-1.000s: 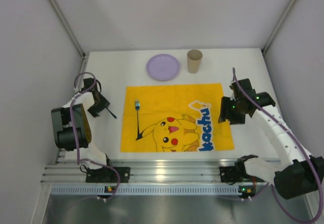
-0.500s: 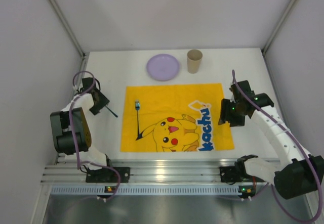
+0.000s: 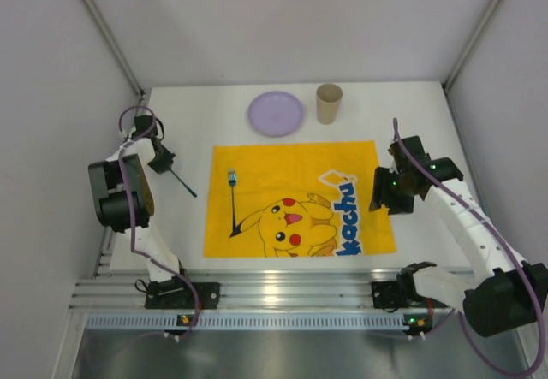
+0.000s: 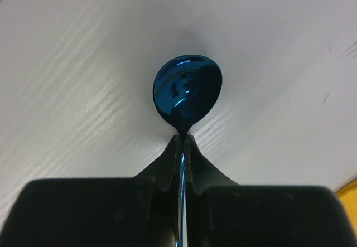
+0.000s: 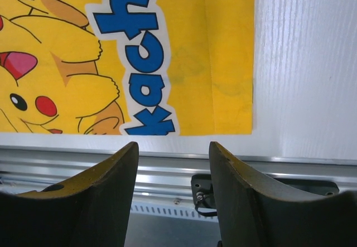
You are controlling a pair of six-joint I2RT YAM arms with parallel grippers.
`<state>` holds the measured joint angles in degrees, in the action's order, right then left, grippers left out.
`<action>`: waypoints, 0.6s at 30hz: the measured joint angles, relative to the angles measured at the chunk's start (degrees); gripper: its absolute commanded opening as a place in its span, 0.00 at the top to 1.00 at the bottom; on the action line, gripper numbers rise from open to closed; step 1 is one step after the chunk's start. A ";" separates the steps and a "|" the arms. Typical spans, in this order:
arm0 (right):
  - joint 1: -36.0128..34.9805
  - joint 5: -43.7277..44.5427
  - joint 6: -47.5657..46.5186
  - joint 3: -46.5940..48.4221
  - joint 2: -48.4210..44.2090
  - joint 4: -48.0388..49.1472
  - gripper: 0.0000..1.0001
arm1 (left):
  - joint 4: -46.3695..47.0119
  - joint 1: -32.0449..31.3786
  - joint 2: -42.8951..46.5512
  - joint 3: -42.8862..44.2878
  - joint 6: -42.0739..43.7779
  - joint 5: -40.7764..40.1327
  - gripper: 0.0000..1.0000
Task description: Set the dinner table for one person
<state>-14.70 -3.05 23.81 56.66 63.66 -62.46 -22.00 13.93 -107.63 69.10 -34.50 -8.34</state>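
My left gripper (image 4: 183,138) is shut on the thin handle of a shiny blue spoon (image 4: 188,91). The spoon's bowl sticks out past the fingertips, close over the white dinner table (image 4: 83,63). From above, this gripper (image 3: 163,158) is left of the yellow mat (image 3: 295,199), and the spoon (image 3: 184,184) points toward it. A thin dark utensil with a blue end (image 3: 233,204) lies on the mat's left part. My right gripper (image 3: 387,192) is open and holds nothing. In the right wrist view it (image 5: 173,146) hangs over the mat's (image 5: 184,52) right corner.
A lavender plate (image 3: 276,113) and a beige cup (image 3: 329,103) stand on the table (image 3: 197,122) behind the mat. An aluminium rail (image 3: 274,293) runs along the near edge. White walls close in the left, the right and the back.
My left gripper has shut on the spoon, and its wrist has swung back with it. The right arm has barely moved.
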 measured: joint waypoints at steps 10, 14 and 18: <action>-0.35 -4.48 0.81 0.02 0.02 1.92 0.23 | -0.87 -0.09 1.49 -1.09 1.62 4.83 1.00; -4.22 -9.64 1.73 2.97 2.25 5.09 0.05 | -5.66 -2.78 6.10 -1.81 1.62 6.10 1.00; -12.74 -12.92 2.84 10.08 8.04 10.25 0.00 | -11.17 -9.77 12.26 1.49 1.11 6.14 1.00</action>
<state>-27.44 -15.97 26.65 66.74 71.70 -52.21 -33.17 4.16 -95.37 70.59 -33.39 -2.20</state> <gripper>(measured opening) 0.990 0.017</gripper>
